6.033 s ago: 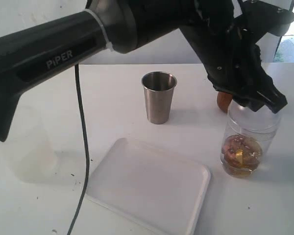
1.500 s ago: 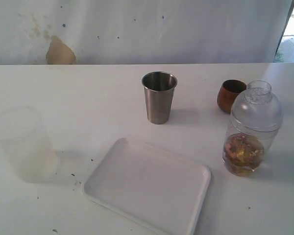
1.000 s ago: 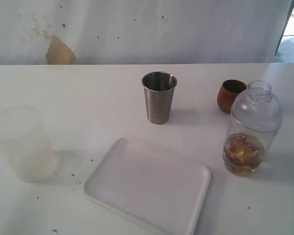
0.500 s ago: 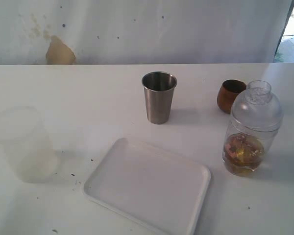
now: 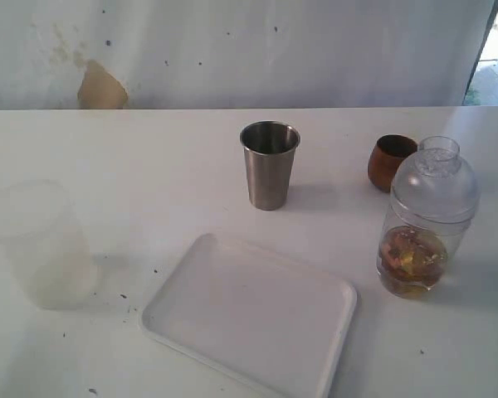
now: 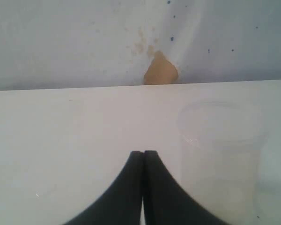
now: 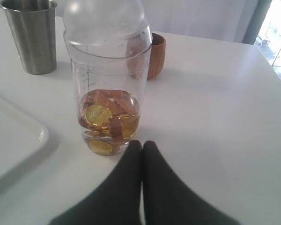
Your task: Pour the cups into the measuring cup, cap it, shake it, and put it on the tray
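**Scene, exterior view plus both wrist views.** Jar point(image 5: 423, 240): clear plastic with straight walls and printed scale marks, capped w/ a clear dome lid point(image 5: 436, 178). It stands upright on the white table point(image 5: 149, 166), right of the tray point(image 5: 340, 292) and off it, just in front of the wooden cup point(image 5: 390, 162). At the jar bottom lie gold coins point(image 7: 97, 115) and brown pieces point(image 7: 113, 99).

Tumbler point(image 5: 270, 166): tapered, brushed steel, upright, behind the tray. Wooden cup: small, rounded, brown. Frosted cup point(image 5: 37, 245): milky translucent plastic, far left, well apart from the rest. Tray: flat white rectangle w/ rounded corners and a low rim.

L gripper point(image 6: 143, 153): black tapered fingers, jaws pressed together, nothing held, frosted cup beside it. R gripper point(image 7: 142, 143): same build, jaws together, empty, tips aimed at the jar base; whether they touch it can't be told.

Dark specks point(image 5: 123, 296) dot the table near the frosted cup. A tan stain point(image 5: 100, 87) marks the wall point(image 5: 315, 50) behind.
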`<state>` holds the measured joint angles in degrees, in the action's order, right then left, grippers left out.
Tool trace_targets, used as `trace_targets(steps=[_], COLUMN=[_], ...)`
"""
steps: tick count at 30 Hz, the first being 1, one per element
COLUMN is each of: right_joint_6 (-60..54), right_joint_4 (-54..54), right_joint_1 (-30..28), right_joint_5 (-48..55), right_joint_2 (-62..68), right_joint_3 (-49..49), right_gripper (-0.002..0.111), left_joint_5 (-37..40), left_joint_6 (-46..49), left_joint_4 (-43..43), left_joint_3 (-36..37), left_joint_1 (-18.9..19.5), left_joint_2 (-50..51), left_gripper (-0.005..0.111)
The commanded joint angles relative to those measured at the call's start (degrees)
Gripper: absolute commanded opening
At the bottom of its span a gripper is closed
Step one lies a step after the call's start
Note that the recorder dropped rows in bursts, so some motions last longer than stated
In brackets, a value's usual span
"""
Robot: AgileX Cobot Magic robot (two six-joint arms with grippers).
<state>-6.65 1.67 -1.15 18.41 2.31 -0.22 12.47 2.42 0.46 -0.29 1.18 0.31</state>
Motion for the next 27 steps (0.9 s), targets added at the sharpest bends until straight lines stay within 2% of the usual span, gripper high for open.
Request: trace_targets(steps=[1,6,8,11,13,16,17,20,21,23,24,27], right_joint_6=[0.73,18.9,25.5,26.11,26.23,25.32,24.1,19.08,17.59,15.17,14.37,9.8], right_joint_4=[1.19,15.35,15.27,9.09,3.71,2.7,2.7,2.7,2.7,2.7,2.7,3.19], right_joint_1=[0.09,0.09,0.09,0.09,0.09,0.09,0.09,0.09,0.09,0.09,0.09,0.09], right_joint_5=[-10.57,-29.74,-35.37,-37.81,-34.43,-22.31,-18.85,-12.38,-9.37,-3.77,0.95,10.75], right_joint_2=[0.21,0.21,0.21,0.21,0.32,2.73,3.88,8.94,11.49,15.88,18.57,27.21], right_joint_3=[0.22,0.22,0.22,-0.86,-4.21,-11.74,-13.94,-21.59,-24.16,-29.13,-32.56,-40.41], right_gripper=[0.0,0.0,0.0,0.0,0.0,0.003,0.007,0.031,0.043,0.055,0.059,0.06], left_joint_5=[-0.8,-0.8,-0.8,-0.8,-0.8,-0.8,-0.8,-0.8,-0.8,-0.8,-0.8,-0.8], left_joint_6=[-0.42,-0.42,-0.42,-0.42,-0.42,-0.42,-0.42,-0.42,-0.42,-0.42,-0.42,-0.42], left_joint_4=[0.02,0.02,0.02,0.02,0.02,0.02,0.02,0.02,0.02,0.02,0.02,0.02], left_joint_3=[0.29,0.29,0.29,0.29,0.29,0.29,0.29,0.29,0.29,0.29,0.29,0.29], left_joint_1=[0.16,0.16,0.16,0.16,0.16,0.16,0.16,0.16,0.16,0.16,0.16,0.16], left_joint_2=[-0.31,-0.31,-0.31,-0.31,-0.31,-0.31,-0.31,-0.31,-0.31,-0.31,-0.31,-0.31], left_gripper=[0.0,0.0,0.0,0.0,0.0,0.0,0.0,0.0,0.0,0.0,0.0,0.0])
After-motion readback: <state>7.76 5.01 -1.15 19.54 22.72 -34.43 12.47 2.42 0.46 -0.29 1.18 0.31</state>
